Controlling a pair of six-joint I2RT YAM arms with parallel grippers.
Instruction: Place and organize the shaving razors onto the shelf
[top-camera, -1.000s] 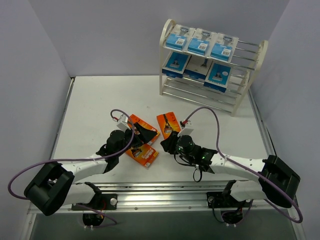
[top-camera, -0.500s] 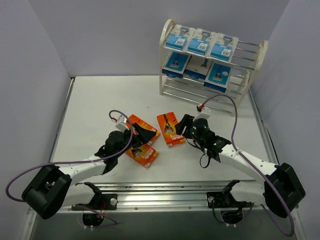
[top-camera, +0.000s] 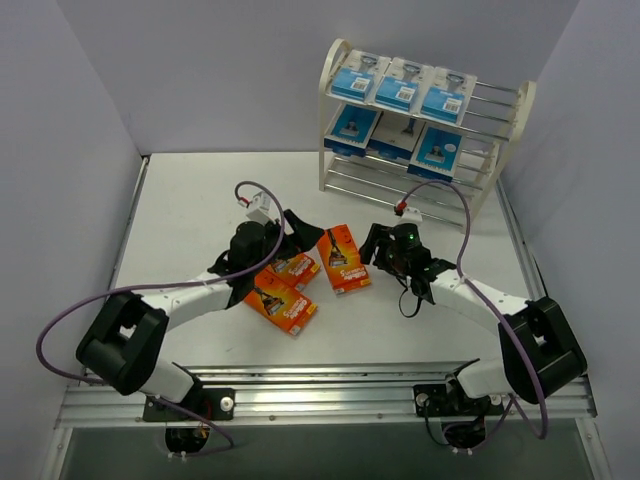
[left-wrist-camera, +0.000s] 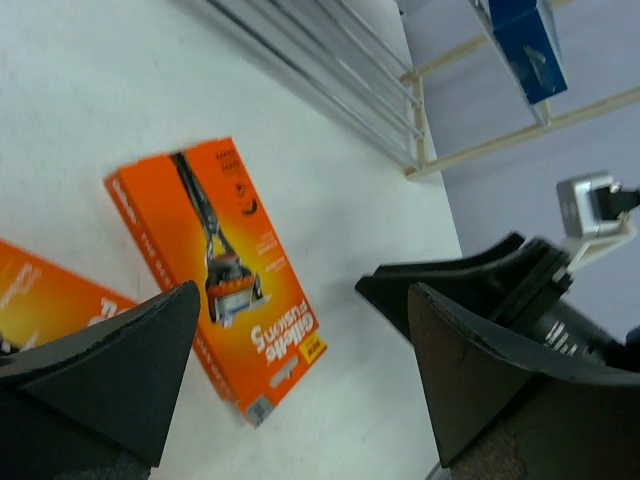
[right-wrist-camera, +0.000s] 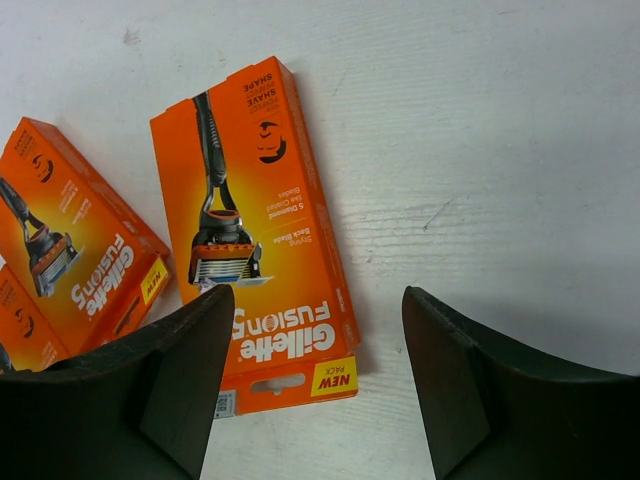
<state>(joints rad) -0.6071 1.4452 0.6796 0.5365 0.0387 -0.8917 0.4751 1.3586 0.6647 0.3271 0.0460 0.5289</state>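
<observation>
White tabletop (top-camera: 190, 200), plain pale grey walls (top-camera: 200, 70) on three sides, metal rail (top-camera: 320, 385) along near edge.

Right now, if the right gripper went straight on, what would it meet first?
The right gripper would likely meet the lone orange box, flat on the table just ahead of its open jaws; depth is unclear.

Orange boxes (top-camera: 343, 258) with black razor print; blue-and-white packs (top-camera: 397, 88) at one o'clock; cream shelf (top-camera: 326, 130); white table (top-camera: 190, 210); lilac-grey walls (top-camera: 200, 70).
</observation>
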